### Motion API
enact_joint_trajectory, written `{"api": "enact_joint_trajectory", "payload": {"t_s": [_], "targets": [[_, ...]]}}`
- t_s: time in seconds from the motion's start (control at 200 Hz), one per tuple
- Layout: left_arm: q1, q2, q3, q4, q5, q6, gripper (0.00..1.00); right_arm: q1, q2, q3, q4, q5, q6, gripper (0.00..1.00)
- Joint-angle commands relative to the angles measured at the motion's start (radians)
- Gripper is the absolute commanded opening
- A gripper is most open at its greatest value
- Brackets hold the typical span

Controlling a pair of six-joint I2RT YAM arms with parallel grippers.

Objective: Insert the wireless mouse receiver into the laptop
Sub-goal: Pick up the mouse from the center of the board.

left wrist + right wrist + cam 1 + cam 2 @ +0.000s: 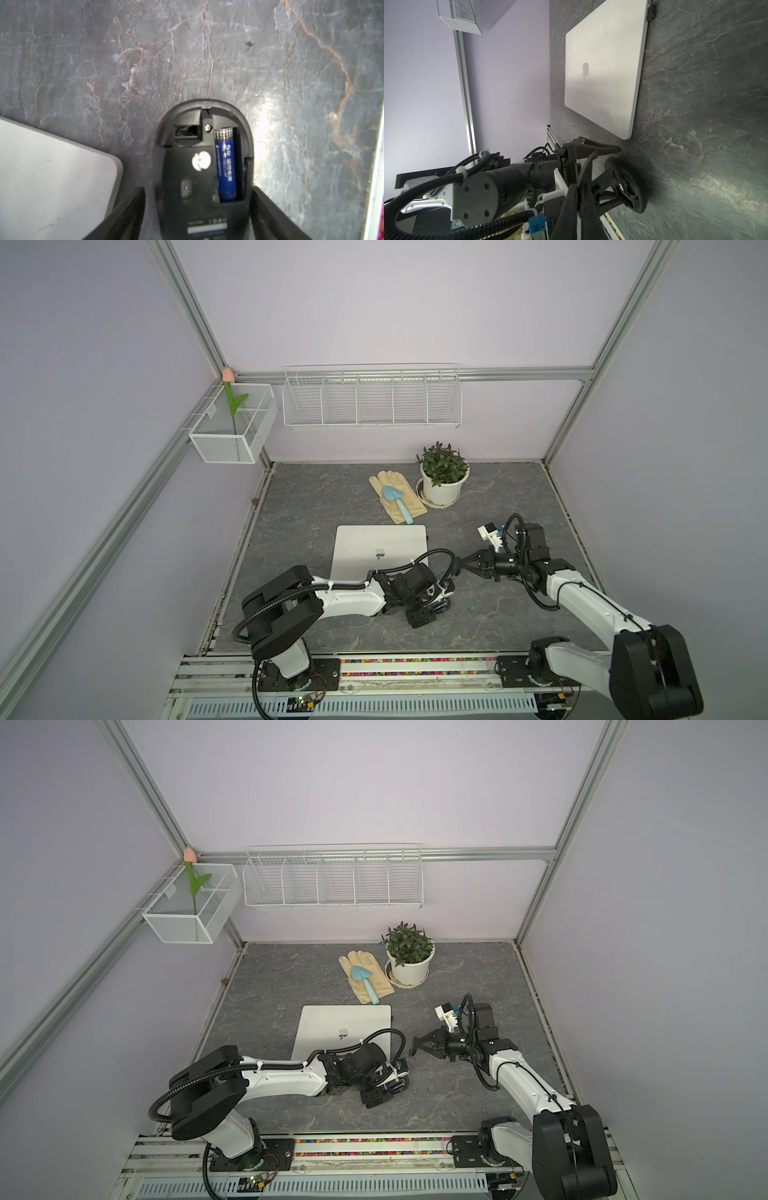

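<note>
Lying opened side up on the grey marbled table (pixel 316 497), the wireless mouse (pixel 182 164) sits just right of the near right corner of the closed laptop (pixel 374 549), close but not touching. Its cover is off, so a blue battery (pixel 226 164) and a small dark receiver pocket (pixel 186 132) show (whether the receiver is in that pocket I cannot tell). The left gripper (pixel 198 188) reaches down over the mouse with its jaws spread astride the shell. A strip of table shows between one side of the jaws and the shell, so it brackets rather than clamps. The right gripper (pixel 459 566) hovers just right of the mouse and points toward it, pincer closed. Whether anything tiny is nipped between its tips cannot be made out.

The mouse looks light and hard, with smooth curved flanks that would likely skid on the table if pushed from one side, so holding it across its widest part seems right. The receiver should be a stiff, near weightless stub, easy to drop or twist. Pinching its plastic end and leaving the metal plug free seems best. A small black block (pixel 651 11) sits against the laptop's right edge near the far corner, possibly the port to aim for.
</note>
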Motion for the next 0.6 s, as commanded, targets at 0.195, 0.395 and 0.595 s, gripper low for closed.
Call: {"api": "enact_joint_trajectory", "payload": {"t_s": [0.195,0.395,0.595], "targets": [[0.020,0.018,0.035,-0.026,0.050,0.039,0.79,-0.006,-0.019,-0.011,0.009,-0.011,0.003,0.07],[0.028,0.047,0.048,-0.010,0.026,0.009,0.77,-0.006,-0.030,-0.015,0.004,-0.009,-0.001,0.07],[0.029,0.053,0.051,-0.003,0.029,-0.011,0.75,-0.006,-0.035,-0.019,0.002,-0.006,-0.001,0.07]]}}
